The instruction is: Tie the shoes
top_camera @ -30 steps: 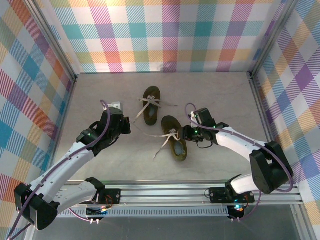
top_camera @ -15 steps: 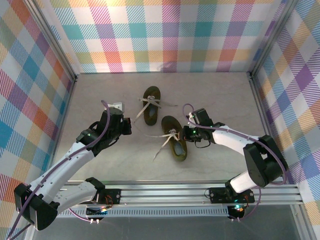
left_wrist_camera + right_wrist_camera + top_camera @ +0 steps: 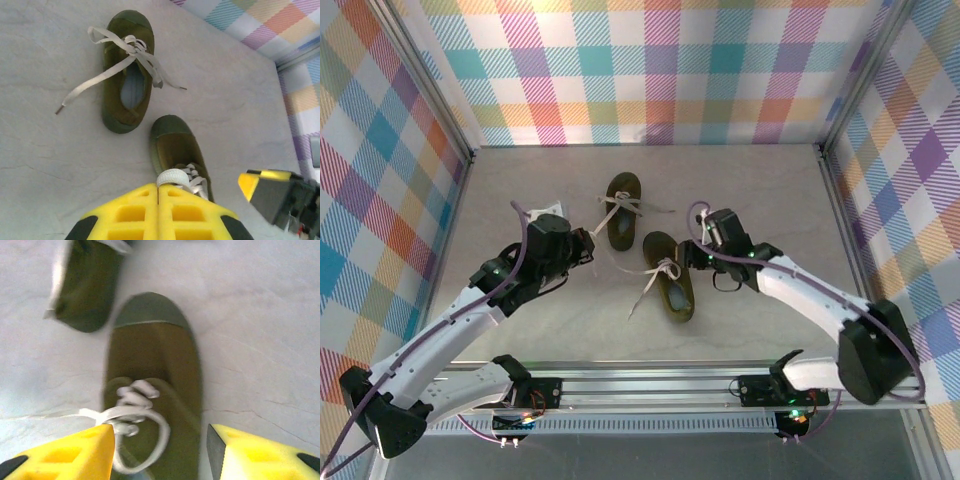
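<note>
The right end effector [image 3: 159, 435] hangs over the near shoe [image 3: 150, 360], jaws apart and straddling its loose laces [image 3: 142, 415]. The left end effector [image 3: 159, 186] is pressed together with a lace loop [image 3: 172, 177] at its tips; I cannot tell whether it is pinched. The far shoe [image 3: 624, 208] lies just beyond the near shoe on the table [image 3: 760, 200]. The right jaws should probably close on a single strand and pull gently, so the near shoe isn't dragged.

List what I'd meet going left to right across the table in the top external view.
left gripper → far shoe → near shoe. The right gripper overlaps the near shoe, so it is left unplaced.
</note>
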